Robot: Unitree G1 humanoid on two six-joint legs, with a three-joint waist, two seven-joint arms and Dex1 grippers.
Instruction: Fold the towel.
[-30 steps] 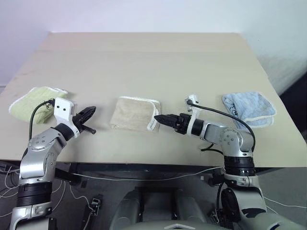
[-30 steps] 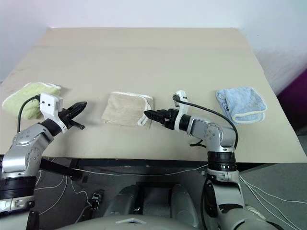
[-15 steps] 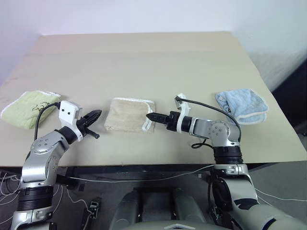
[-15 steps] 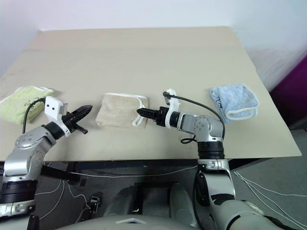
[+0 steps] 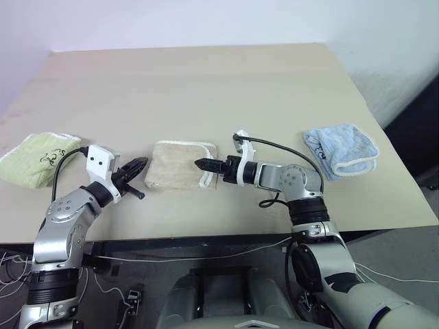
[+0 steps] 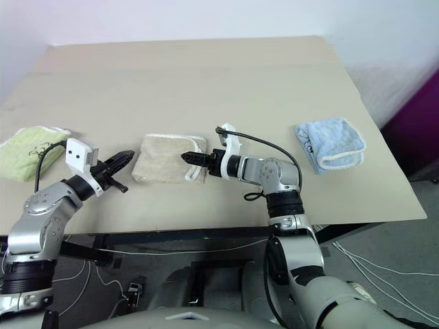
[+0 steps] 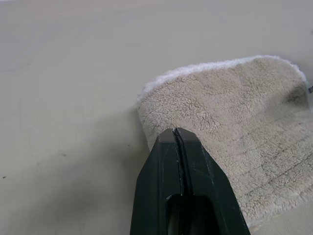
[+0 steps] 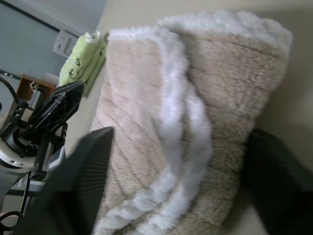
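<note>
**Right pincer at the towel's trimmed edge, left pincer waiting at the other side**

The beige towel (image 5: 180, 165) lies already folded into a small pad near the front middle of the desk (image 5: 206, 89), between a light green folded towel (image 5: 33, 158) at the robot's left and a light blue folded towel (image 5: 341, 151) at its right, both well apart from it. The right pincer (image 5: 204, 164) sits at the white-corded edge with its fingers (image 8: 80, 171) spread on either side of the stacked layers. The left pincer (image 5: 138, 164) hangs just beside the opposite edge, pressed together and holding nothing.

The likely failure is a partial pick: if the right fingers close on only the top layer of trim, lifting would peel the pad open rather than carry it over. A low, level approach could also shove the whole pad toward the left pincer and wrinkle it.

The right wrist view shows the doubled white edging and separate layers, which the head views flatten into one strip. The left wrist view shows the left fingers (image 7: 161, 186) meeting in a thin seam, with the tip over the towel's rounded corner.
</note>
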